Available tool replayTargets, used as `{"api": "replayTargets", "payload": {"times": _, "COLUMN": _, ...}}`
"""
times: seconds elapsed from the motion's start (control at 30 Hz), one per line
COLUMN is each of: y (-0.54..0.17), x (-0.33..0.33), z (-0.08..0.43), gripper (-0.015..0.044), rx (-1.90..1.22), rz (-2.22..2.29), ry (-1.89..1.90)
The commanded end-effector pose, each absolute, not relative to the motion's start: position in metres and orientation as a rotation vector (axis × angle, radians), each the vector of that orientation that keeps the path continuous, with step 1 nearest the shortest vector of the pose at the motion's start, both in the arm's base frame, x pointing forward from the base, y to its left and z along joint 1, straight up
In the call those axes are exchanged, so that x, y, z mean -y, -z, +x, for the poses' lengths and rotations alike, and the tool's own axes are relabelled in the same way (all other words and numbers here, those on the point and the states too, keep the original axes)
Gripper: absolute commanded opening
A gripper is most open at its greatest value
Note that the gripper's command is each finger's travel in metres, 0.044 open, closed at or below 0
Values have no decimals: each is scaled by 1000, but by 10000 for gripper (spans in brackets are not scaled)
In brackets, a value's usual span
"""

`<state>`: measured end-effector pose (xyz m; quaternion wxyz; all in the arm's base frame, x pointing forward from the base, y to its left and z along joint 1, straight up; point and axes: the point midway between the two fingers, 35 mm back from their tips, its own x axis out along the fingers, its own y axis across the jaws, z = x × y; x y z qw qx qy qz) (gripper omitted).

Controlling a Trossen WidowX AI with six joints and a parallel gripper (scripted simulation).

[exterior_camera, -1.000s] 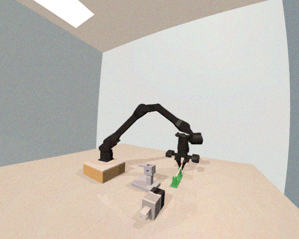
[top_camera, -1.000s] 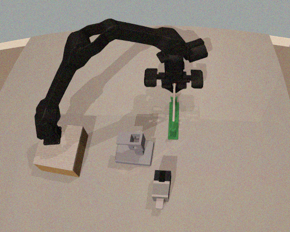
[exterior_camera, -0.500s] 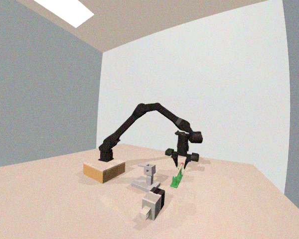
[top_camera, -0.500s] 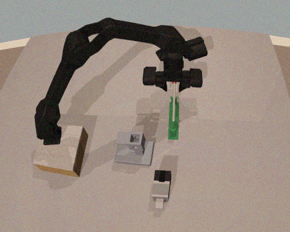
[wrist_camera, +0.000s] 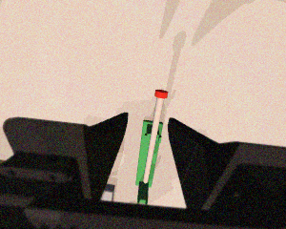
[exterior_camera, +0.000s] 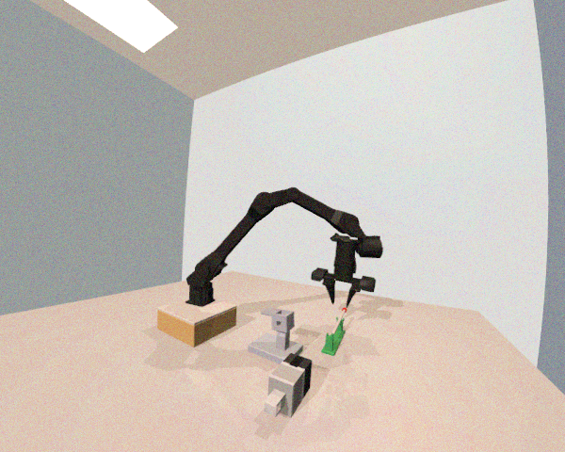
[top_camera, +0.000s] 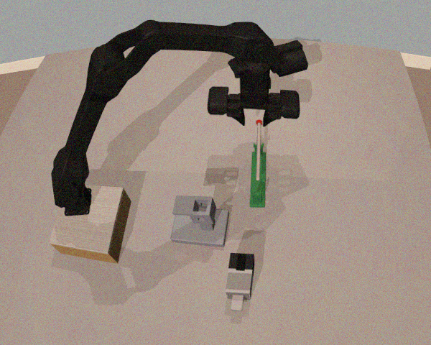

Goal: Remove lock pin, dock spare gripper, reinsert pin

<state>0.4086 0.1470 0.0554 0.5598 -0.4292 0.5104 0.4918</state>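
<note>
Pin at green rack, socket empty

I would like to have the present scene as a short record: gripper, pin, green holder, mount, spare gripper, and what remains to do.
gripper: open, above the pin, holding nothing
gripper position
pin: red-headed, over the green holder
mount: grey, socket empty
spare gripper: lying on the table, undocked
remaining: docking, then locking with the pin
</note>
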Motion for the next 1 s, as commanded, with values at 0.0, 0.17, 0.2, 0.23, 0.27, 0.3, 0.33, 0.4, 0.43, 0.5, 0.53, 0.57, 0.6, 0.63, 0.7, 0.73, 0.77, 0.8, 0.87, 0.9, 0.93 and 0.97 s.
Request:
{"api": "replayTargets", "payload": {"times": 0.0, "y": -66, "x": -147, "z": 408, "gripper": 200, "rx": -1202, "rz": -1012, "ry": -1159}}
{"api": "replayTargets", "payload": {"times": 0.17, "y": -79, "x": -146, "z": 406, "gripper": 200, "rx": -1209, "rz": -1010, "ry": -1162}}
{"api": "replayTargets", "payload": {"times": 0.2, "y": -82, "x": -146, "z": 406, "gripper": 200, "rx": -1211, "rz": -1010, "ry": -1163}}
{"api": "replayTargets", "payload": {"times": 0.23, "y": -74, "x": -146, "z": 406, "gripper": 226, "rx": -1213, "rz": -1010, "ry": -1164}}
{"api": "replayTargets", "payload": {"times": 0.27, "y": -74, "x": -146, "z": 406, "gripper": 253, "rx": -1213, "rz": -1010, "ry": -1164}}
{"api": "replayTargets", "payload": {"times": 0.3, "y": -74, "x": -146, "z": 406, "gripper": 279, "rx": -1213, "rz": -1010, "ry": -1164}}
{"api": "replayTargets", "payload": {"times": 0.33, "y": -74, "x": -146, "z": 406, "gripper": 305, "rx": -1213, "rz": -1010, "ry": -1164}}
{"api": "replayTargets", "payload": {"times": 0.4, "y": -76, "x": -144, "z": 406, "gripper": 305, "rx": -1211, "rz": -1011, "ry": -1163}}
{"api": "replayTargets", "payload": {"times": 0.43, "y": -81, "x": -138, "z": 406, "gripper": 279, "rx": -1206, "rz": -1014, "ry": -1158}}
{"api": "replayTargets", "payload": {"times": 0.5, "y": -104, "x": -115, "z": 407, "gripper": 226, "rx": -1188, "rz": -1026, "ry": -1142}}
{"api": "replayTargets", "payload": {"times": 0.53, "y": -116, "x": -102, "z": 407, "gripper": 200, "rx": -1178, "rz": -1033, "ry": -1132}}
{"api": "replayTargets", "payload": {"times": 0.57, "y": -125, "x": -92, "z": 406, "gripper": 180, "rx": -1171, "rz": -1040, "ry": -1124}}
{"api": "replayTargets", "payload": {"times": 0.6, "y": -131, "x": -86, "z": 405, "gripper": 180, "rx": -1167, "rz": -1043, "ry": -1119}}
{"api": "replayTargets", "payload": {"times": 0.63, "y": -133, "x": -84, "z": 405, "gripper": 180, "rx": -1166, "rz": -1045, "ry": -1118}}
{"api": "replayTargets", "payload": {"times": 0.7, "y": -133, "x": -84, "z": 405, "gripper": 180, "rx": -1166, "rz": -1045, "ry": -1118}}
{"api": "replayTargets", "payload": {"times": 0.73, "y": -133, "x": -84, "z": 405, "gripper": 180, "rx": -1166, "rz": -1045, "ry": -1118}}
{"api": "replayTargets", "payload": {"times": 0.77, "y": -133, "x": -84, "z": 405, "gripper": 180, "rx": -1166, "rz": -1045, "ry": -1118}}
{"api": "replayTargets", "payload": {"times": 0.8, "y": -133, "x": -84, "z": 405, "gripper": 180, "rx": -1166, "rz": -1045, "ry": -1118}}
{"api": "replayTargets", "payload": {"times": 0.87, "y": -133, "x": -84, "z": 405, "gripper": 180, "rx": -1166, "rz": -1045, "ry": -1118}}
{"api": "replayTargets", "payload": {"times": 0.9, "y": -130, "x": -84, "z": 405, "gripper": 180, "rx": -1166, "rz": -1045, "ry": -1118}}
{"api": "replayTargets", "payload": {"times": 0.93, "y": -126, "x": -84, "z": 405, "gripper": 180, "rx": -1166, "rz": -1045, "ry": -1118}}
{"api": "replayTargets", "payload": {"times": 0.97, "y": -120, "x": -84, "z": 406, "gripper": 180, "rx": -1166, "rz": -1045, "ry": -1118}}
